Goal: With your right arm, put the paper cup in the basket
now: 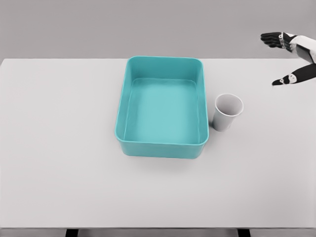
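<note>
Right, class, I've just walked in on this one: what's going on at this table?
A robot's right hand hangs open at the far right of the table, fingers spread and holding nothing. A white paper cup stands upright just right of a teal basket, close to its wall. The basket has nothing in it. The hand is well apart from the cup, so no grasp has been made yet. The left arm is out of view.
</note>
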Robot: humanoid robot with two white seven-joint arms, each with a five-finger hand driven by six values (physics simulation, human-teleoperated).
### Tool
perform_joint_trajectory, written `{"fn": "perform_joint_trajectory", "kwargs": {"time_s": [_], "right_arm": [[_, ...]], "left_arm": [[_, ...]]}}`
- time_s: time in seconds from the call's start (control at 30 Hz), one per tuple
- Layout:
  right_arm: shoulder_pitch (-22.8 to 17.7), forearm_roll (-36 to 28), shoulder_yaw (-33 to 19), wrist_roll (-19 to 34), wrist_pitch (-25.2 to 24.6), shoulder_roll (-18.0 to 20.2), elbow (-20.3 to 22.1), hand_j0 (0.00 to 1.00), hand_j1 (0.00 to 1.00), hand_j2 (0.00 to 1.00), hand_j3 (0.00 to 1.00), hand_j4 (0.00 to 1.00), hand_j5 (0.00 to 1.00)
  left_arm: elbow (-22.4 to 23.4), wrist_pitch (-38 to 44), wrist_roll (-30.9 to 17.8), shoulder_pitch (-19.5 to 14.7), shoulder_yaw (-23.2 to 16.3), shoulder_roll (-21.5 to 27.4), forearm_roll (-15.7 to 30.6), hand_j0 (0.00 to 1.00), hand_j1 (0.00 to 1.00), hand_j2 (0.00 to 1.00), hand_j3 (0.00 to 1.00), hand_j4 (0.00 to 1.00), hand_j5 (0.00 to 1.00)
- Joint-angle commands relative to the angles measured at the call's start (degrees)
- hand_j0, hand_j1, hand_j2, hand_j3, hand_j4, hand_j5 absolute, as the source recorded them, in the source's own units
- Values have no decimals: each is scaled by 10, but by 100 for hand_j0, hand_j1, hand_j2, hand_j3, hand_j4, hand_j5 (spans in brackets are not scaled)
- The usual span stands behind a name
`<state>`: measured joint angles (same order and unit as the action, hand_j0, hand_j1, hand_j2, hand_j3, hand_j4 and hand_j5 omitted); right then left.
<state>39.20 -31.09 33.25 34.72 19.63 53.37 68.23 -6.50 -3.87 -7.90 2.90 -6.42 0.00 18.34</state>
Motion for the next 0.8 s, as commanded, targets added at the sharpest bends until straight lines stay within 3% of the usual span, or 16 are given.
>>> {"fn": "perform_joint_trajectory", "kwargs": {"time_s": [0.0,0.2,0.27,0.77], "right_arm": [[-3,-64,-3,3,26,-30,-70,100,100,100,100,100,100],[-64,-63,1,3,45,-43,-64,100,100,100,100,100,100],[-78,-63,2,3,66,-65,-86,100,100,100,100,100,100],[-96,-51,37,3,86,-92,-88,100,100,100,100,100,100]], "left_arm": [[0,0,0,0,0,0,0,100,100,100,100,100,100],[0,0,0,0,0,0,0,100,100,100,100,100,100],[0,0,0,0,0,0,-1,100,100,100,100,100,100],[0,0,0,0,0,0,0,100,100,100,100,100,100]]}}
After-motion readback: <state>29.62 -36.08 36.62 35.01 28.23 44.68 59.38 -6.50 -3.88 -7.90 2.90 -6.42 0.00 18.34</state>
